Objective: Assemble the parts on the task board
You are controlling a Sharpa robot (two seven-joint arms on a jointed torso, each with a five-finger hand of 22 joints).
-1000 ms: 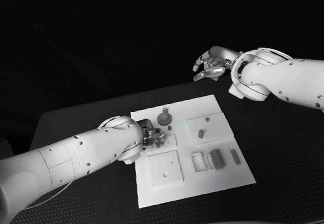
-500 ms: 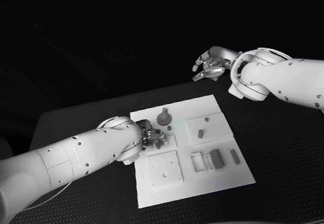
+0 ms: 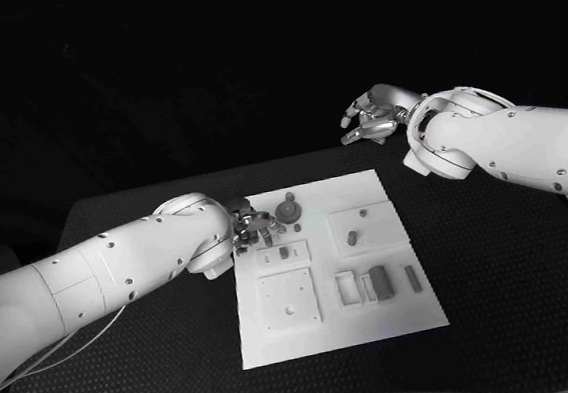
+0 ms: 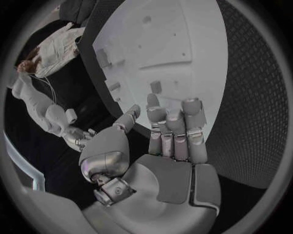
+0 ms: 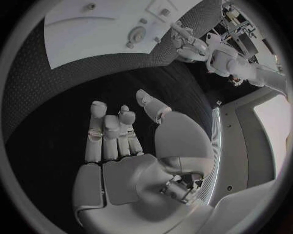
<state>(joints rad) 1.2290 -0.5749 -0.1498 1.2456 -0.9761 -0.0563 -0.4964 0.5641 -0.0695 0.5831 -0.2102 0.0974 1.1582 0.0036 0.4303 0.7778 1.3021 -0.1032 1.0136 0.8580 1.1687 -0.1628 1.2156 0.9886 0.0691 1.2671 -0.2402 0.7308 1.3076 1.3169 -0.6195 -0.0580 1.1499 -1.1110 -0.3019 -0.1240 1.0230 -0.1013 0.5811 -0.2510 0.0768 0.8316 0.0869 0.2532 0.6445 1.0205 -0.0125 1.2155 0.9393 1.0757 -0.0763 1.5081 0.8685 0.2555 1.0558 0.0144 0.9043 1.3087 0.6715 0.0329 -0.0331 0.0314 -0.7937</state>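
Observation:
The white task board (image 3: 337, 325) lies in the middle of the black table. My left hand (image 3: 255, 227) hovers at the board's far left edge with its fingers (image 4: 174, 129) stretched out and nothing in them. Just in front of it a small grey piece (image 3: 282, 253) stands in a square socket, also seen as the small piece (image 4: 156, 87). A round grey part (image 3: 288, 206) sits at the board's far side. My right hand (image 3: 370, 114) is raised beyond the table's far edge, its fingers (image 5: 110, 131) spread and holding nothing.
On the board lie a short grey piece (image 3: 353, 237), two long pieces (image 3: 379, 280) (image 3: 412, 276) and a square raised plate (image 3: 287, 300). The right wrist view shows the board (image 5: 92, 39) with the round part (image 5: 136, 34) and my left hand (image 5: 186, 41).
My left hand has moved slightly up over the board towards its far left edge. A small grey piece now shows in the socket where the hand was. The right hand has stayed put.

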